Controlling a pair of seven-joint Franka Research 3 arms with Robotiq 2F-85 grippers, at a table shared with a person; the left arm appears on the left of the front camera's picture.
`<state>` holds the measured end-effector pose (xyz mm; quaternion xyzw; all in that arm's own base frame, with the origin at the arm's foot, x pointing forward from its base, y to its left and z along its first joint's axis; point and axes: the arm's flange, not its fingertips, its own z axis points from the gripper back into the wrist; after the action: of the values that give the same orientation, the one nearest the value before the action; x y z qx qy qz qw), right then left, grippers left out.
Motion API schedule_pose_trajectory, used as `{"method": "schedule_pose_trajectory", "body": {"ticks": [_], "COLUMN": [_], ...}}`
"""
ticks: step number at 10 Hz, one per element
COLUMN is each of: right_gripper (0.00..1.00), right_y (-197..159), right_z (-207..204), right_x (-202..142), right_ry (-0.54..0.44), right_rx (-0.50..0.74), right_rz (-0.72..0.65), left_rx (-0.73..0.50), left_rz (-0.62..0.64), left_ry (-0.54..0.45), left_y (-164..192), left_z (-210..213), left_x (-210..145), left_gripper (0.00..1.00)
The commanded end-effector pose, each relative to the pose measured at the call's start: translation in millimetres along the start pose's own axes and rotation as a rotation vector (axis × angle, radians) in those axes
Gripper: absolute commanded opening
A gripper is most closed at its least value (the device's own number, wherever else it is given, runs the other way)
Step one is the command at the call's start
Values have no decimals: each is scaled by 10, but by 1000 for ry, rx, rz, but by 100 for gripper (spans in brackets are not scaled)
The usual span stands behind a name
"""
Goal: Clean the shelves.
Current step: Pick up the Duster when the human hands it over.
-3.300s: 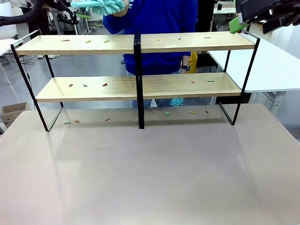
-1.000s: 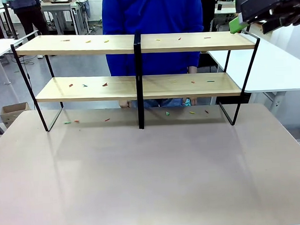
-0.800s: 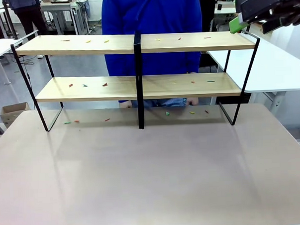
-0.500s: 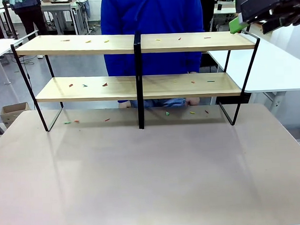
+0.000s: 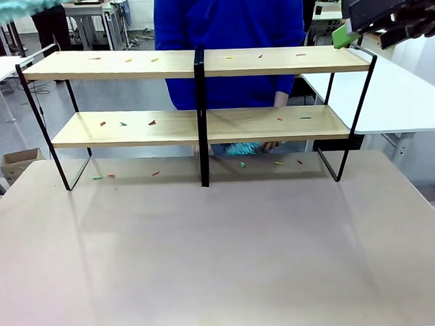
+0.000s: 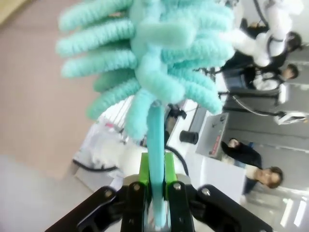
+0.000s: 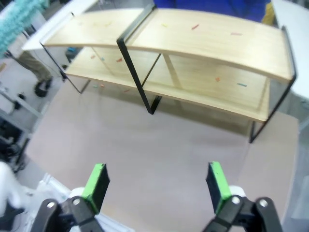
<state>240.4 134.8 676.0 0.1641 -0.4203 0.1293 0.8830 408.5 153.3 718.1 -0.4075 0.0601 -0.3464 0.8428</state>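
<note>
the shelves (image 5: 199,63), a wide two-tier rack of light wood boards on a thin black frame, are standing across the far part of the table (image 5: 222,264). small coloured scraps (image 5: 152,122) are lying on both boards and on the table under the rack. a person in a blue top (image 5: 230,32) is standing right behind the shelves, and a fluffy teal clump (image 5: 242,148) is showing under the lower board, just right of the centre post. the left gripper (image 6: 156,166) is clamping its green pads on the handle of a teal duster (image 6: 149,58), whose shaggy head is rising above the fingers. the right gripper (image 7: 157,181) is hovering high over the table on the robot's side of the shelves, fingers spread wide apart and holding nothing
</note>
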Motion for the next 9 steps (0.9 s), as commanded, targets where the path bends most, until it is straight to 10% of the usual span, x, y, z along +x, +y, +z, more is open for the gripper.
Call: {"method": "schedule_pose_trajectory", "body": {"ticks": [1, 4, 9], "right_gripper": [100, 100, 100], "right_y": [-9, -9, -9], "right_z": [6, 6, 6], "right_x": [7, 7, 7], "right_ry": [-1, -1, -1], "right_rx": [6, 6, 6], "right_rz": [-1, -1, -1], "left_rx": [-66, -49, -26], "left_rz": [21, 77, 42], "left_ry": [-47, -172, -83], "left_y": [-343, -101, -255], "left_z": [-235, -52, -47], "left_x": [-1133, -1285, -1255], "left_gripper": [13, 13, 13]}}
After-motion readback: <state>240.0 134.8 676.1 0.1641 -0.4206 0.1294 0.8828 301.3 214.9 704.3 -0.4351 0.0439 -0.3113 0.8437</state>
